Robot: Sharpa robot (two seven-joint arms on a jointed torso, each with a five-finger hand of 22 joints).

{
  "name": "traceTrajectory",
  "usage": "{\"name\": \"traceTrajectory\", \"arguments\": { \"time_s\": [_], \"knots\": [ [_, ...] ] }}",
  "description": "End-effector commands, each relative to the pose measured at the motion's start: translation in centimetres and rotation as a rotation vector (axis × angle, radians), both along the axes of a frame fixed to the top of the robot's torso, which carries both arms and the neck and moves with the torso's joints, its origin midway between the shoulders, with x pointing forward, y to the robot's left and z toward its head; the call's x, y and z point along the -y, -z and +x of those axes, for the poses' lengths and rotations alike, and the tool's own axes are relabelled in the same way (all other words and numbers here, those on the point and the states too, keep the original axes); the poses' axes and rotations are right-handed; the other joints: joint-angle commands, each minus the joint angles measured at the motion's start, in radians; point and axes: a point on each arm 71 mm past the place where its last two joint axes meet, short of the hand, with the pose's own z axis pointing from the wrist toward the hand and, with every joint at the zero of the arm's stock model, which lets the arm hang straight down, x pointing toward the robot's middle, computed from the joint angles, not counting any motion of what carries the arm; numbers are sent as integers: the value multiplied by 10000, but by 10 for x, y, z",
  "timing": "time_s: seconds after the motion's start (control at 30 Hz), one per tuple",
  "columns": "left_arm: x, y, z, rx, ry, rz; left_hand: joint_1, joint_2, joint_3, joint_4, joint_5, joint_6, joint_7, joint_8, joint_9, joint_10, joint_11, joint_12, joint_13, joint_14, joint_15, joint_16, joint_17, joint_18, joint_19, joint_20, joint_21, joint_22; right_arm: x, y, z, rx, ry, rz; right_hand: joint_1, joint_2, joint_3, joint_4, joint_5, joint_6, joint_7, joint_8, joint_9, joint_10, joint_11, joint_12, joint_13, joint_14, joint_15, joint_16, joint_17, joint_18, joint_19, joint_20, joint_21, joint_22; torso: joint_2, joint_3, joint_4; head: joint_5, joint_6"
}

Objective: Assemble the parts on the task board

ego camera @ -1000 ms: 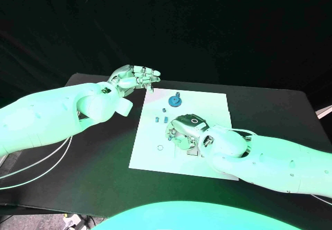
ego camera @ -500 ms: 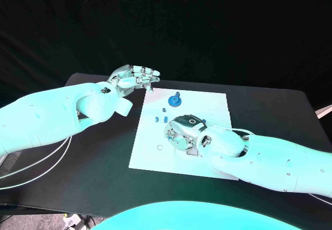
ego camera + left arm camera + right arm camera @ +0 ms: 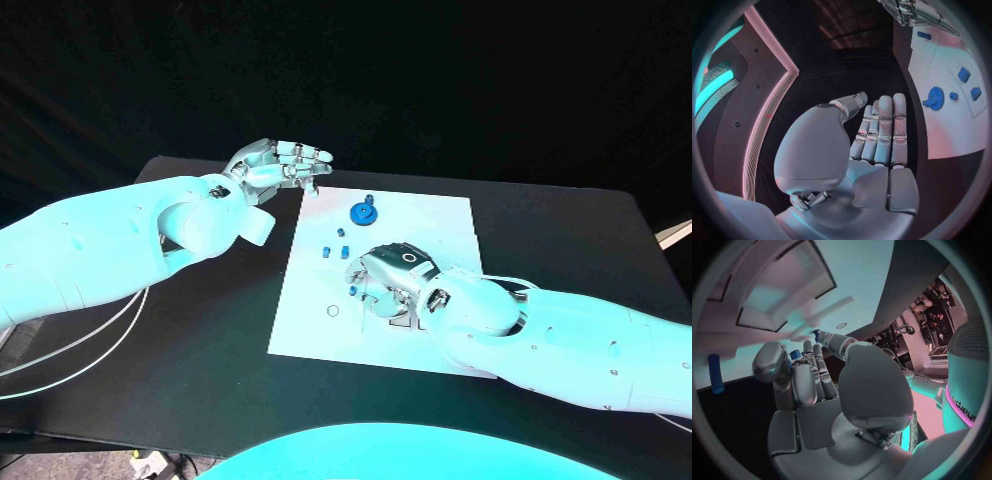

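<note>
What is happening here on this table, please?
A two-armed robot is assembling small blue parts on the white task board. Its right hand is low over the middle of the board, fingers opening around a small blue part. Its left hand hovers above the board's far left corner, fingers together, holding nothing. A round blue part and a few smaller blue pieces lie on the board beyond the right hand.

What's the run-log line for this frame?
left hand: open, raised off board's far left corner | right hand: low over task board, grip unclear | blue round part: on board, untouched
</note>
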Motion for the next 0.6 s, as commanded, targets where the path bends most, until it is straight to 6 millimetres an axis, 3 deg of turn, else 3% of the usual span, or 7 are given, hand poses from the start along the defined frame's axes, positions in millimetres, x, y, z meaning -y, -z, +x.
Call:
{"name": "traceTrajectory", "arguments": {
  "time_s": [0.03, 0.37, 0.6],
  "knots": [
    [0, -1, 0, 1, 32, -25, -133, 53, -219, 91, 197, -161, 39, 97, -18, -229, 26, 48, -109, -70, 5, -100, -103, 60, 73, 41, -228, -120, 4, -3, -3, 49, 36, 99, 33, -315, -687, -32, 150, -158, -30, -191, -75, -394, -11, 101, -70, 160, 47, -83, -140, 37, -138, 62, -221, 201, -1, 3, -6, -25, 35],
    [-3, 0, 0, -23, 2, 0, -133, 53, -219, 91, 197, -161, 39, 97, -18, -229, 26, 48, -109, -70, 5, -100, -103, 60, 73, 41, -228, -120, 39, -28, 0, 353, 665, 305, 179, -264, -1233, 73, 178, -133, -47, -293, -126, -574, -13, 344, -51, 166, 51, -48, -160, 37, -95, 72, -246, 162, 3, -2, -36, -182, 164],
    [-3, 0, -1, -28, 133, -50, -139, 41, -241, 98, 187, -165, 41, 106, -17, -231, 28, 60, -109, -77, 8, -104, -107, 58, 79, 45, -252, -138, 76, -49, 18, 861, 1408, 277, 288, -185, -1341, 190, 181, 31, -22, -325, -162, -450, -73, 657, -30, 388, -1, 349, 302, -76, 163, 30, 483, 432, -13, -7, -81, -354, 291]
  ]
}}
